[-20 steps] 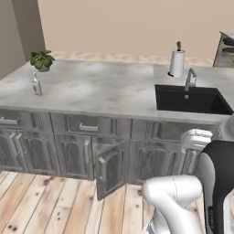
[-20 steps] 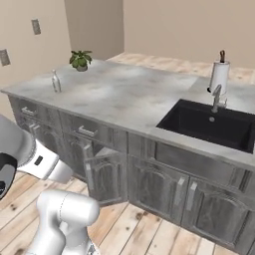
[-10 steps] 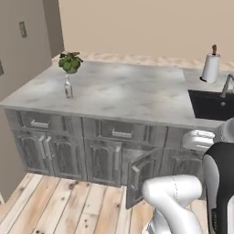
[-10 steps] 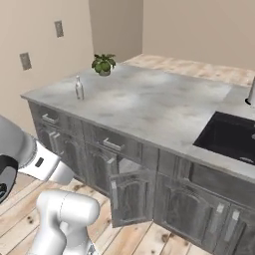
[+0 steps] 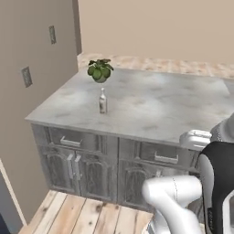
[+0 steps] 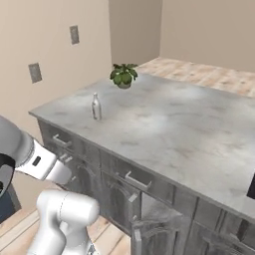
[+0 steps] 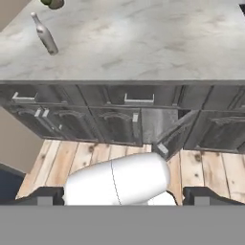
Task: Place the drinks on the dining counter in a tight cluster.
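Note:
One of the drinks, a slim silver-grey bottle [image 5: 103, 101] [image 6: 96, 106] [image 7: 44, 34], stands upright on the grey marbled top over cabinet drawers [image 5: 160, 105], near its left end and in front of the plant. In the hand view my gripper [image 7: 123, 196] is open, with its dark fingertips [image 7: 45, 195] far apart and nothing between them. It hangs low in front of the cabinet fronts, well short of the bottle. The dining counter is out of view.
A potted green plant [image 5: 100, 70] [image 6: 123, 74] sits behind the bottle. One cabinet door [image 7: 174, 136] [image 6: 149, 224] below the top stands ajar. A beige wall with outlets [image 5: 27, 76] closes off the left side. Wooden floor [image 5: 87, 217] lies before the cabinets.
The whole picture has shifted, so the camera has moved left along the cabinet counter. The sink and paper roll have left the view, and the bottle and plant look nearer. The gripper stays open.

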Available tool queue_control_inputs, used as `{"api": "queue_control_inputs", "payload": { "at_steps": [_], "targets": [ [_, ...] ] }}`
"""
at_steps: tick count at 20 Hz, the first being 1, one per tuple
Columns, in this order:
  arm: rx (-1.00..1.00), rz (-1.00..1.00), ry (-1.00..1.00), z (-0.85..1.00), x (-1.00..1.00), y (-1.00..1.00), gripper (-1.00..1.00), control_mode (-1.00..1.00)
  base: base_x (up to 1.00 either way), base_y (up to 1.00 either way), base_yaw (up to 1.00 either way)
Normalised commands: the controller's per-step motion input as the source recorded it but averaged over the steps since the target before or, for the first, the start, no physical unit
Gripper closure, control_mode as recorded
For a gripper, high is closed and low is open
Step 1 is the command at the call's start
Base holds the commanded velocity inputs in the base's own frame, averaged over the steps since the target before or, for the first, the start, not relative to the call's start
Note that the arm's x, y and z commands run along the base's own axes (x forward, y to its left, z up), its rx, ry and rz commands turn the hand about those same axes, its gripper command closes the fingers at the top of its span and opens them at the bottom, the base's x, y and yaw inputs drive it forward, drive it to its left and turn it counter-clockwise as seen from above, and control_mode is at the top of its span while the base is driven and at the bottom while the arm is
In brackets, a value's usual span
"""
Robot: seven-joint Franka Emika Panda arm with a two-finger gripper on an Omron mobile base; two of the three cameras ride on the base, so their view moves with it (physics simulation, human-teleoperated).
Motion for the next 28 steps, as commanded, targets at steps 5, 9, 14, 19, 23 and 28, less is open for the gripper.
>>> {"api": "queue_control_inputs", "payload": {
  "at_steps": [5,9,14,19,23,28],
  "targets": [
    [0.0,0.0,0.0,0.0,0.0,0.0,-1.0,1.0,0.92,0.0,0.03],
    [0.0,0.0,0.0,0.0,0.0,0.0,-1.0,1.0,0.67,0.0,0.0],
    [0.0,0.0,0.0,0.0,0.0,0.0,-1.0,1.0,0.39,0.26,0.0],
    [0.0,0.0,0.0,0.0,0.0,0.0,-1.0,1.0,0.42,0.44,0.0],
    [0.0,0.0,0.0,0.0,0.0,0.0,-1.0,1.0,0.41,0.51,0.0],
    [0.0,0.0,0.0,0.0,0.0,0.0,-1.0,1.0,0.95,0.45,0.0]
  ]
}}
